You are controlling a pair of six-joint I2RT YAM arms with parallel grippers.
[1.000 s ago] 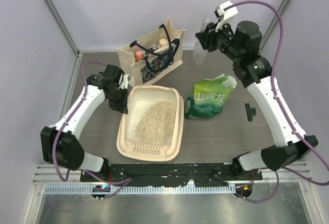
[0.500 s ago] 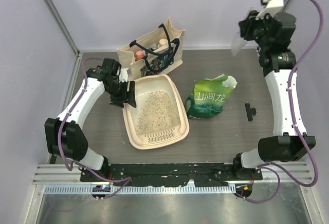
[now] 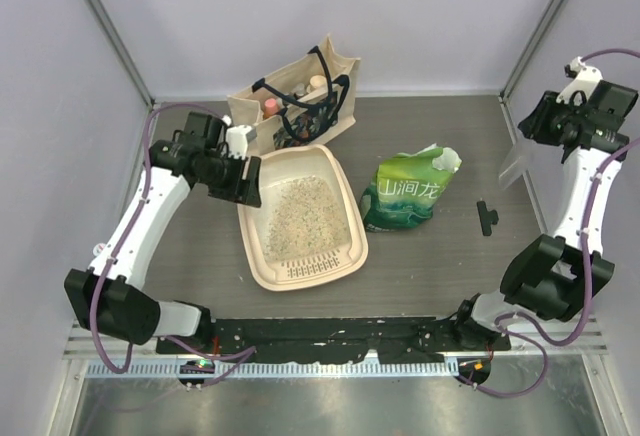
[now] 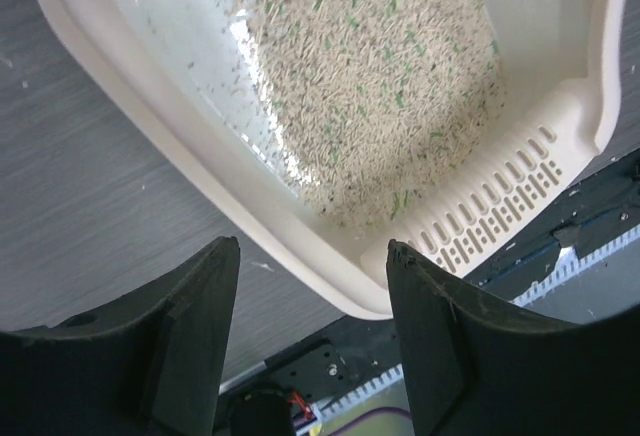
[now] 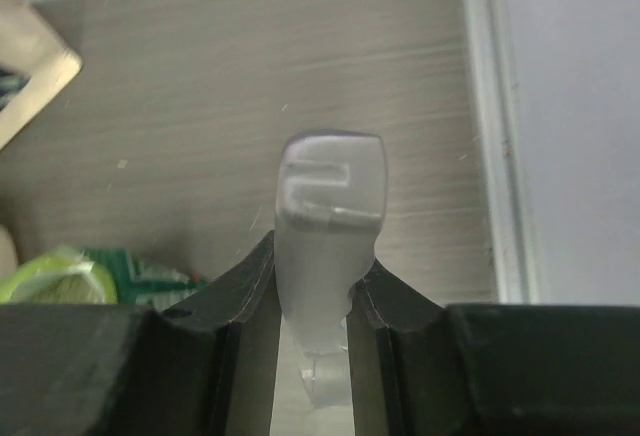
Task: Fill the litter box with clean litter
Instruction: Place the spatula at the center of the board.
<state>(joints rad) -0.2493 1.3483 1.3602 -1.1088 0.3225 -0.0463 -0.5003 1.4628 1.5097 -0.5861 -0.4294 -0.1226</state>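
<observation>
Litter (image 3: 305,211) lies as a thin patch in the middle of the box (image 3: 262,256), with bare plastic showing around it, so by my judgement the fill is only partly done. The box sits left of centre on the table. Its long axis runs from the tote (image 3: 295,106) at the far end toward the arm bases, slightly skewed, with the slotted strip (image 3: 305,271) at the near end. The left gripper (image 3: 240,178) hangs at the box's far-left corner with its jaws apart and nothing between them. Whether it touches the rim I cannot tell. The right gripper (image 3: 545,126) is well apart, out at the table's right edge, and is clamped on the handle of a clear scoop (image 3: 520,161). The green bag (image 3: 405,191) stands between it and the box, so any further scoop of litter would have to travel leftward across the box's short axis. The left arm is the nearer one, but the right one carries the tool. The left wrist view adds green flecks in the litter (image 4: 380,86), the glossy bare floor along one wall, and the left gripper (image 4: 310,248) framing the rim (image 4: 150,126) from above. The right wrist view shows the right gripper (image 5: 318,256) pinching the scoop (image 5: 330,196) by its handle, but the bowl is hidden there. Only the top view shows the bowl hanging below, and it holds no litter.
</observation>
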